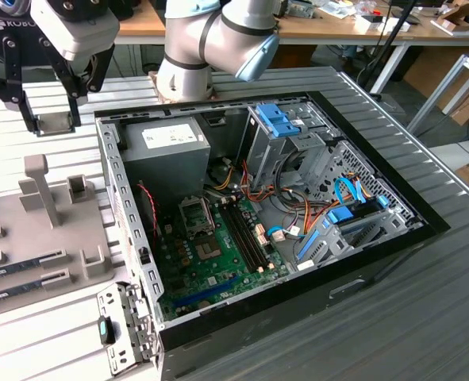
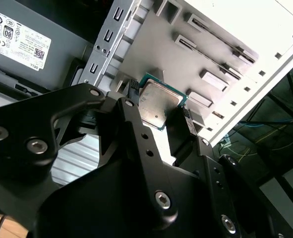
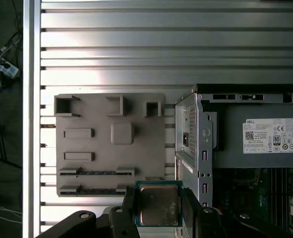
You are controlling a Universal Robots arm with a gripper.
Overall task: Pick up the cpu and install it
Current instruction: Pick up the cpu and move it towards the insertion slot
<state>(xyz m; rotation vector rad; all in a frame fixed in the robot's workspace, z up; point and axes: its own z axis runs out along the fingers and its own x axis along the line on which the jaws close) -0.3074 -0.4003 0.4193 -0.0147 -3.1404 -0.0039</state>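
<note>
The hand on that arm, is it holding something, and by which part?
Yes: the hand grips a small square chip by two opposite edges.

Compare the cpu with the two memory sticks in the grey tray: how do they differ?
Shape: the cpu is a small square with a silver top; the memory sticks are long and narrow. State: the cpu is clamped in the gripper, in the air; the memory sticks sit in slots of the grey tray. Shared: both are outside the computer case.
</note>
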